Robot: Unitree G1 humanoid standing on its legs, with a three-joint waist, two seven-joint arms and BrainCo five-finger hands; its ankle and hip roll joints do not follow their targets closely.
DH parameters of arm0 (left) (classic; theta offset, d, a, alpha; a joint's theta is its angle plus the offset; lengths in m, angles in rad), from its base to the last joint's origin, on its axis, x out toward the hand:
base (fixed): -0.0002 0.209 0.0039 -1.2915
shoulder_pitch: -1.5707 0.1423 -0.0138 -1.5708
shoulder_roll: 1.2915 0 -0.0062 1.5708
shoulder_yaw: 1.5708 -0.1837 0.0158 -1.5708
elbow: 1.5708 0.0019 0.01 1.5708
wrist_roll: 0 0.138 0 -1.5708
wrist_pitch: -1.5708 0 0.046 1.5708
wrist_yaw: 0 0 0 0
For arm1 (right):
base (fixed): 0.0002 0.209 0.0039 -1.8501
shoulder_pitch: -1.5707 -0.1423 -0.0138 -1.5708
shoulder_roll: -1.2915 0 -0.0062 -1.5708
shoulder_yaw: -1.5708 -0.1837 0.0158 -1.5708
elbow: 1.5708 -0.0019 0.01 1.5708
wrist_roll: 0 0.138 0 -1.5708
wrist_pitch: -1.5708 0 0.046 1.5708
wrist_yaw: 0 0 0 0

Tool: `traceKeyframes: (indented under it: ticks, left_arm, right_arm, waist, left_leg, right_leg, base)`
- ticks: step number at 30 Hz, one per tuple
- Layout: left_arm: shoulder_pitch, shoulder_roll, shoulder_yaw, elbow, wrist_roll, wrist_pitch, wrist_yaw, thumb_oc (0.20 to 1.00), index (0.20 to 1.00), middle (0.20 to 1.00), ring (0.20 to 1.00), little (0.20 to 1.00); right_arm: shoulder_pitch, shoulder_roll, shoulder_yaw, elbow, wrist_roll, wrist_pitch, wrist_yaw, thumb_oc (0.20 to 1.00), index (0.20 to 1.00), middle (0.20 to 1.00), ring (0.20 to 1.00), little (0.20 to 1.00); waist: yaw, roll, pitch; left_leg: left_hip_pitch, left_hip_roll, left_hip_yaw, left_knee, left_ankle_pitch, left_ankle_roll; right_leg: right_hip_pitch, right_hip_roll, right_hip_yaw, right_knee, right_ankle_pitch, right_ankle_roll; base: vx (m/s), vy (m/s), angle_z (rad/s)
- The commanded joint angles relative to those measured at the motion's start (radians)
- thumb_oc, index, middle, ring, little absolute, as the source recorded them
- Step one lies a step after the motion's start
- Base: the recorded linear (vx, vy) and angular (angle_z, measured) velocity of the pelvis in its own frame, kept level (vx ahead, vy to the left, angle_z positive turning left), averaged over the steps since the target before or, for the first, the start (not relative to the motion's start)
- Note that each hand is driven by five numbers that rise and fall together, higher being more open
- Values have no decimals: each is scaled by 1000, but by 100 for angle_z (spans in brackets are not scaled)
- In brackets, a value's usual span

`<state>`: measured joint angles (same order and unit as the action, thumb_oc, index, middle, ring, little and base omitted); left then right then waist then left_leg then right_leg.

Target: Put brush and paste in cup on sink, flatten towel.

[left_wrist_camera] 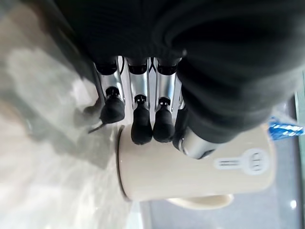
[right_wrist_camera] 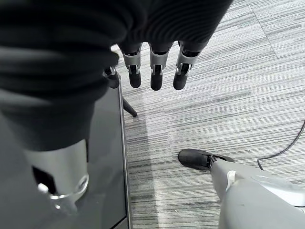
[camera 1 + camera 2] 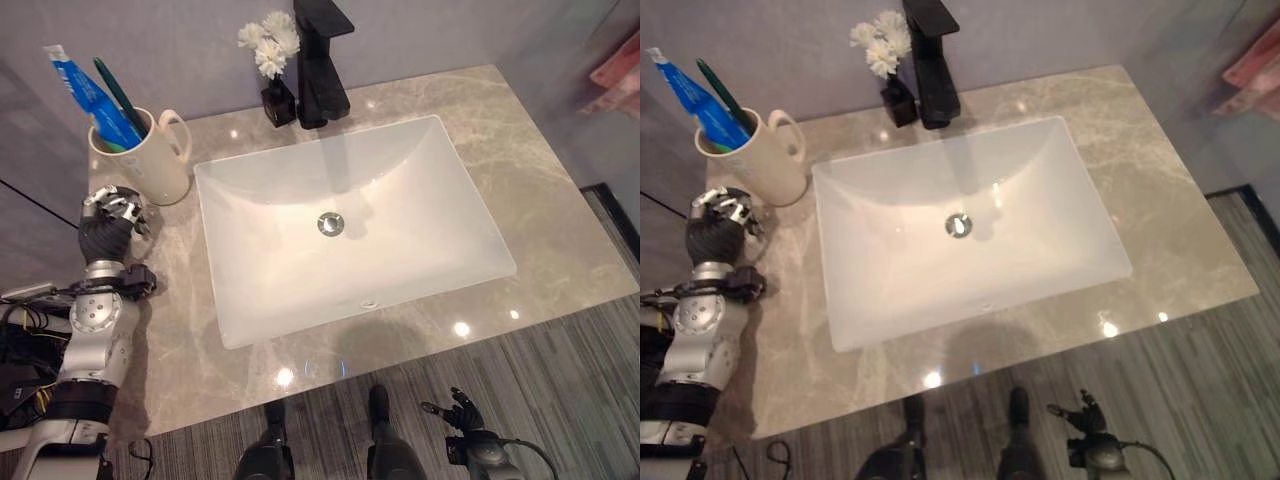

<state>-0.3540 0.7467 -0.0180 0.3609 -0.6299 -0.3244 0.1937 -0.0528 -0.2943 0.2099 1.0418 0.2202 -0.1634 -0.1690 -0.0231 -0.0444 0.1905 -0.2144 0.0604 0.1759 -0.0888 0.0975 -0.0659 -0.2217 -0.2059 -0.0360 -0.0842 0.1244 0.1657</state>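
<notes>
- So, brush [image 3: 118, 93] and paste [image 3: 92, 92] already stand in the cup [image 3: 140, 160] on the surface [image 3: 540, 200], left of the sink [image 3: 350, 225].
- Left hand [image 3: 110, 228] is just beside the cup, fingers [image 1: 141, 126] loosely curled, holding nothing, tips look to be at its wall; a bump could tip it.
- Right hand [image 2: 152, 71] hangs relaxed, empty, over the floor [image 2: 228, 95].
- Towel only partly in view, so flattening may stall.
</notes>
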Motion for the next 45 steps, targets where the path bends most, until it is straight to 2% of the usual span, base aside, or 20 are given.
traceKeyframes:
  ticks: [1,8,28,45]
  left_arm:
    - [-54,7,12,52,-12,-31,18,200,200,200,200,200]
    - [-173,25,-19,167,-22,-33,60,200,200,200,200,200]
    - [-414,33,-111,300,-20,-37,134,200,200,200,200,200]
    - [-521,60,-169,419,7,-16,128,200,200,200,200,200]
  right_arm:
    - [-46,-48,28,-11,-14,-1,6,1000,1000,1000,1000,1000]
    - [-48,-45,46,-19,-2,-2,5,1000,1000,1000,1000,1000]
    - [-35,-35,82,-76,31,-19,-1,1000,1000,1000,1000,1000]
    - [-16,-33,102,-95,34,-31,11,1000,1000,1000,1000,1000]
  waist:
    - [-9,25,25]
    - [-30,14,27]
    - [-78,-8,50]
    - [-103,-34,36]
  left_leg:
    - [-33,-3,-53,63,-36,29]
    - [-32,2,-36,72,-45,28]
    - [-69,15,-5,77,-44,24]
    - [-114,29,-3,103,-45,20]
  right_leg:
    - [35,-74,-9,56,73,77]
    - [25,-69,3,51,78,79]
    - [-22,-58,36,16,121,86]
    - [-49,-44,44,3,130,86]
  base:
    - [0,0,0]
    - [5,0,0]
    - [1,-4,-6]
    - [0,-2,-1]
